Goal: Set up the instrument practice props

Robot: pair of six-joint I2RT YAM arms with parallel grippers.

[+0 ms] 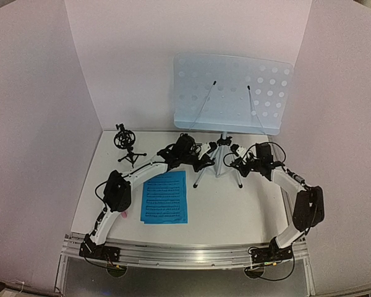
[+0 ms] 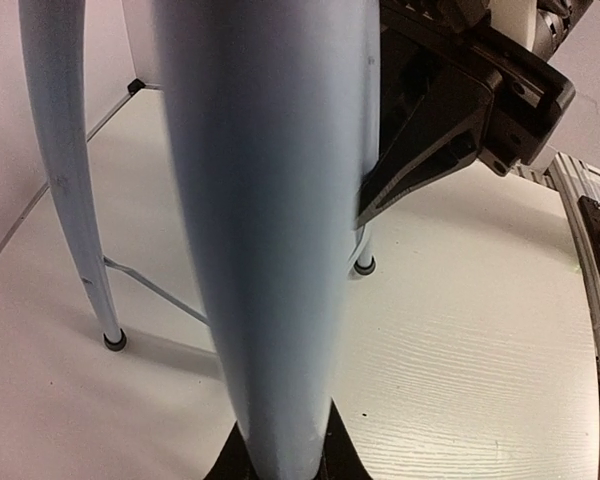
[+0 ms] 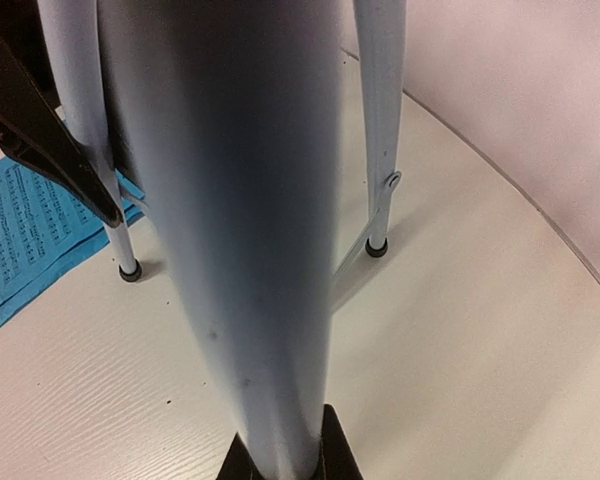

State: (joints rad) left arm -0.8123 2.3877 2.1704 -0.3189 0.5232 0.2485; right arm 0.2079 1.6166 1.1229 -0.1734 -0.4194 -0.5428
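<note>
- Currently the pale blue perforated music stand point(image 1: 234, 93) stands on its silver tripod point(image 1: 221, 154) at centre frame, with the tray reaching into the upper right.
- Left gripper point(image 2: 285, 460) and right gripper point(image 3: 285, 460) are each clenched on a tripod leg; uneven pulls could fold the legs and tip the top-heavy stand.
- A dragged foot could crumple the bright blue music sheets point(image 1: 165, 197) just left of centre.
- Left-arm motion might knock the small black tripod mic holder point(image 1: 127, 145) at left.

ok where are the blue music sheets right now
In the top view the blue music sheets lie flat on the table, left of centre, between the left arm and the legs of the silver tripod.
</note>
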